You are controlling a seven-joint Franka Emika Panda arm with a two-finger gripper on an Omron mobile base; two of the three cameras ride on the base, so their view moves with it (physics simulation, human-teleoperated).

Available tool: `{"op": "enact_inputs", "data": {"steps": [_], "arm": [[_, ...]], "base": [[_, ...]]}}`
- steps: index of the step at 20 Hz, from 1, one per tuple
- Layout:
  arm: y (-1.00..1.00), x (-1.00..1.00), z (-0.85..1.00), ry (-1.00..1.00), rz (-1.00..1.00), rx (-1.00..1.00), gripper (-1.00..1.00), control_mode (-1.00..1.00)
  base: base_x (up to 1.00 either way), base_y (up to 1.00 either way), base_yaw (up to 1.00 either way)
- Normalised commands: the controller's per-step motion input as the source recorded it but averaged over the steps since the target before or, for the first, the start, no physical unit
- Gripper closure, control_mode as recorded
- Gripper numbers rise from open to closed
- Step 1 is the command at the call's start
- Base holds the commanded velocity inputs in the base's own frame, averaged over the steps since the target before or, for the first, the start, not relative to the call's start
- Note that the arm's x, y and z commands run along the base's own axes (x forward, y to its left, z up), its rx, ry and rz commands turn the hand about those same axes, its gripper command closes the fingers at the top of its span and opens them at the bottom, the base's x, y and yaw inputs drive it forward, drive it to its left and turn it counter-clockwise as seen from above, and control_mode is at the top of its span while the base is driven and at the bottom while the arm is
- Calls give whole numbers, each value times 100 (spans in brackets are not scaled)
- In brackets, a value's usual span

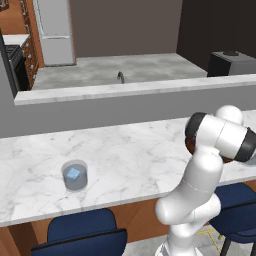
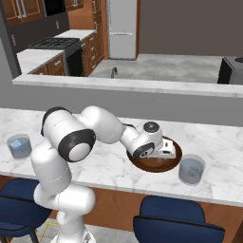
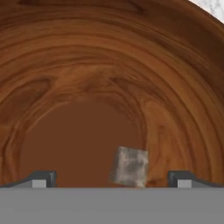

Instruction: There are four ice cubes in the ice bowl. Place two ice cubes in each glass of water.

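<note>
Gripper (image 3: 111,180), jaws standing wide and empty, is hanging low inside the ice bowl (image 3: 87,65), straddling one ice cube (image 3: 129,166) sitting off-centre between the tips; centring before closing seems advisable, with one glass (image 2: 191,170) waiting just beside the bowl, another (image 1: 75,175) well apart.

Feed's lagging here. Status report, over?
End effector open, low inside ice bowl. One ice cube between fingertips, not gripped. Nothing in the way.

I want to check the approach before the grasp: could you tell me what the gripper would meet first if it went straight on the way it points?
Probably the ice cube lying between the open gripper's fingertips, on the ice bowl's floor.
</note>
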Motion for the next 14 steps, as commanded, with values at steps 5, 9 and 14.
{"op": "enact_inputs", "data": {"steps": [5,9,14], "arm": [[-10,10,-19,0,0,0,-100,-100],[-11,7,-20,0,0,0,-100,-100],[-8,7,-19,0,0,0,-100,-100]], "base": [[0,0,0],[0,0,0],[0,0,0]]}}
